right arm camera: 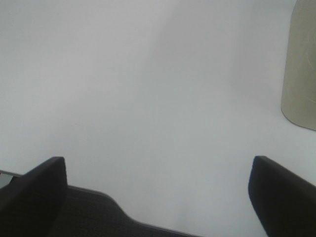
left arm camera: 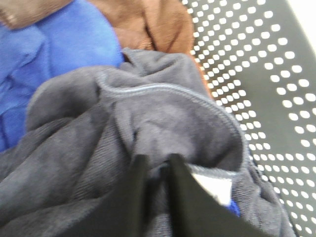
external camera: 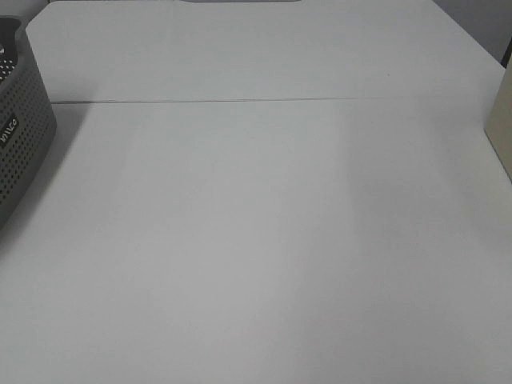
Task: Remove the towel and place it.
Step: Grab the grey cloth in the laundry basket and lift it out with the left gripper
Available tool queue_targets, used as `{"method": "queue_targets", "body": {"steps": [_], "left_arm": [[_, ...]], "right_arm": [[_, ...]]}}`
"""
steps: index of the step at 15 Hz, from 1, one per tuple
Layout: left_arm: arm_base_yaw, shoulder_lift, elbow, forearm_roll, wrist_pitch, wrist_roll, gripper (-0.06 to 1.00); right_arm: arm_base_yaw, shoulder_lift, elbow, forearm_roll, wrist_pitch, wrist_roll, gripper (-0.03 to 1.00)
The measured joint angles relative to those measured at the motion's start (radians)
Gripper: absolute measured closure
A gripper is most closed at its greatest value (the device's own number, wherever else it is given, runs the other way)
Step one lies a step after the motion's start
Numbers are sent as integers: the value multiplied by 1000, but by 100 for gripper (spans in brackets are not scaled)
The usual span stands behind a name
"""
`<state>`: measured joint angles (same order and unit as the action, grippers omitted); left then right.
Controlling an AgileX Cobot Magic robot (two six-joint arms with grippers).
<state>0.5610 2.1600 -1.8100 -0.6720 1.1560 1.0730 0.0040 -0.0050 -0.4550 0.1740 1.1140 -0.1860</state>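
Inside the basket point(left arm camera: 276, 74), the left end effector point(left arm camera: 157, 170) is pinching a fold of the towel point(left arm camera: 148, 118) bunched directly under it; the right end effector point(right arm camera: 158, 165) is hanging open over the desk point(right arm camera: 148, 89).

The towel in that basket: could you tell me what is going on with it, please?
The left pincer is shut on a fold of the dark charcoal terry towel, which lies in the grey perforated plastic basket beside a blue cloth and a brown cloth. The right pincer hangs open over the white table.
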Motion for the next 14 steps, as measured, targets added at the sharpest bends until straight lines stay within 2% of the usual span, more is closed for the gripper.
{"method": "queue_targets", "body": {"steps": [2,5,9,14], "left_arm": [[0,0,0,-11,31,20,94],[0,0,0,-43,35,25,94],[0,-16,0,-44,33,62,94],[0,-158,0,-71,30,141,94]], "right_arm": [[0,0,0,0,0,0,2],[0,0,0,0,0,0,2],[0,0,0,0,0,0,2],[0,0,0,0,0,0,2]]}}
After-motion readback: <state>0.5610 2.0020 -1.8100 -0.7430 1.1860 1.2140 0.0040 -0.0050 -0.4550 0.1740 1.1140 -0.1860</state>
